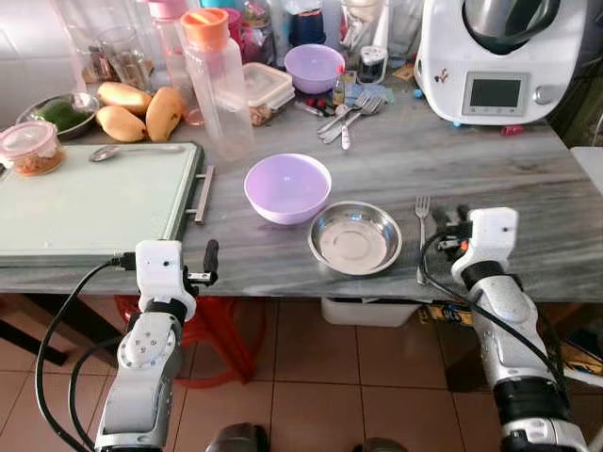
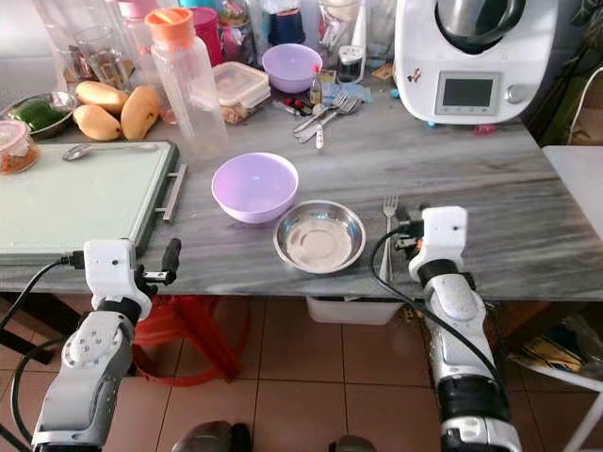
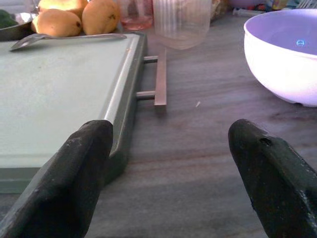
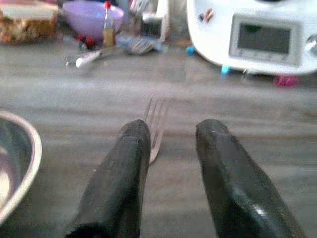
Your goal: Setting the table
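Beside steel dish [image 1: 355, 237]: fork [image 1: 422, 215] under R gripper [image 4: 168, 144], fingers apart; L gripper [image 3: 168, 168] wide open nr tray [image 1: 85, 202].

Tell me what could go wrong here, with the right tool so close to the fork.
1. The fork lies near the table edge; a push from the right tool, whose fingers are above and to the right of its handle, might slide it off.
2. The steel dish sits just beside the fork, so a sideways sweep could knock it.
3. The left tool is open near the tray and could bump it.
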### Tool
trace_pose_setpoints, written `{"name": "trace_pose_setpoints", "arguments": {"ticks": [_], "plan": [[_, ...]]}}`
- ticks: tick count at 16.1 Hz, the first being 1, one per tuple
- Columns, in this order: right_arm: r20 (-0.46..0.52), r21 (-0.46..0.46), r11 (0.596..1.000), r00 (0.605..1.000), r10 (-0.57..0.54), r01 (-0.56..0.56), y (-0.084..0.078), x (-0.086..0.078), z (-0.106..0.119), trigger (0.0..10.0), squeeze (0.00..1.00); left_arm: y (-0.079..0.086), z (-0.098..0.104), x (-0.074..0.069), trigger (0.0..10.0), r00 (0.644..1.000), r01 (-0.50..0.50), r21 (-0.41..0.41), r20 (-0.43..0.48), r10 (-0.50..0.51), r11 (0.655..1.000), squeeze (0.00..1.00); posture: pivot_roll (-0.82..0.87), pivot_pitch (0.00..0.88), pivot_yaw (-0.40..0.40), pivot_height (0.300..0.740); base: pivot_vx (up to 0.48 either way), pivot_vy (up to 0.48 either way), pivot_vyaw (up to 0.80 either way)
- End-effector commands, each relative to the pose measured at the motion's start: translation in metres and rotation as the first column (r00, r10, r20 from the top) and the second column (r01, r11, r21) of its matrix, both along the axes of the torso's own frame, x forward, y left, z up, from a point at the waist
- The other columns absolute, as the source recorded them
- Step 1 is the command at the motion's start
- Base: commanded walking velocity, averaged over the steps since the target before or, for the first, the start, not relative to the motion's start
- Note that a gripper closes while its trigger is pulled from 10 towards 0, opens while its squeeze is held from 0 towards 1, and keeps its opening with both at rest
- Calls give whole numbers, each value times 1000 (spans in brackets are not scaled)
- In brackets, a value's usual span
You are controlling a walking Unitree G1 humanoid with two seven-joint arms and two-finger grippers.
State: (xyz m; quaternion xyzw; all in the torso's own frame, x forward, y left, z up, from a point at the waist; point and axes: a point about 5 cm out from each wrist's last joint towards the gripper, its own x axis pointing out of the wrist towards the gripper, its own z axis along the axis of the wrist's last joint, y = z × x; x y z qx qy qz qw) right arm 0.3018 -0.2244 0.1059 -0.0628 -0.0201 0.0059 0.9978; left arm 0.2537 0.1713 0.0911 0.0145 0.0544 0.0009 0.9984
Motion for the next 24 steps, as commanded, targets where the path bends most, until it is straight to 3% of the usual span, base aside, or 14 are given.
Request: {"name": "trace_pose_setpoints", "arguments": {"ticks": [1,4,12,16,21,24], "plan": [[62,-18,999,998,-25,27,2,-4,9,10000,1000,1,1,3,10000,1000,-8,20,7,8,1000,0,2,0,56,740,0,0,0],[98,-24,998,994,-58,61,3,-8,14,10000,1000,-2,-1,4,10000,1000,-10,22,8,10,1000,0,-10,0,55,740,0,0,0],[74,-17,996,994,-84,86,7,-14,10,10000,1000,-7,0,11,10000,999,8,-1,35,-7,1000,0,-22,0,50,740,0,-136,0],[94,-51,982,980,-178,183,-4,-17,13,10000,1000,-8,-1,12,10000,999,12,8,40,-12,1000,0,-28,0,54,740,0,0,0],[72,-26,977,975,-209,211,-10,-16,10,10000,941,-9,0,15,10000,999,18,7,50,-18,1000,0,-32,0,58,740,0,-377,0],[59,-14,977,975,-213,214,-10,-15,9,10000,769,-7,-2,14,10000,999,14,12,46,-15,1000,0,-28,0,56,740,0,-320,0]]}}
